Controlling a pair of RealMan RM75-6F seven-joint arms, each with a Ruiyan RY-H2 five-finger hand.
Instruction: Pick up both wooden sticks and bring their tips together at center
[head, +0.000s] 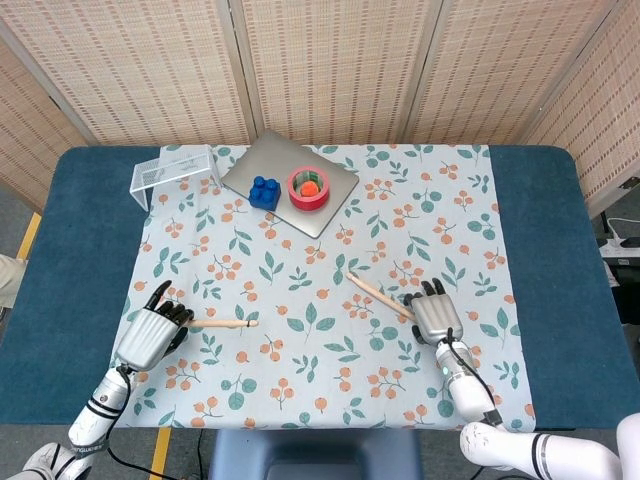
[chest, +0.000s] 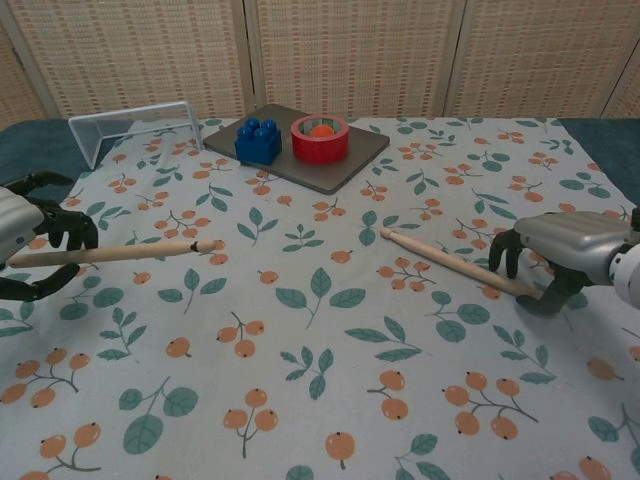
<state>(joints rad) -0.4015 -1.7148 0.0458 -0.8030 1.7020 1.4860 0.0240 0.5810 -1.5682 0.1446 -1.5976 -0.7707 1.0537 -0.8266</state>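
From the head view, the left hand (head: 150, 335) grips one wooden stick (head: 225, 323) by its butt, and the shaft runs toward 3 o'clock with the tip pointing at the middle of the floral cloth (head: 330, 240). The second wooden stick (head: 378, 296) lies flat on the cloth, its long axis running from a tip at 10 o'clock down to a butt at 4 o'clock. The right hand (head: 433, 315) sits over that butt end, fingers draped across it; whether they have closed on it cannot be told from above. The two tips lie well apart, the free tip up and to the right of the held one.

From the chest view, the left hand (chest: 30, 245) holds its stick (chest: 120, 252) just above the cloth, nearly level, tip toward 3 o'clock. The right hand (chest: 570, 255) arches over the near end of the lying stick (chest: 450, 263), fingers curled down on either side and touching or nearly touching it, but the stick looks to rest on the cloth, so I judge the grasp unfinished. The right hand is plainly the nearer one to it. The coming move depends on closing around that butt end along the shaft's diagonal.
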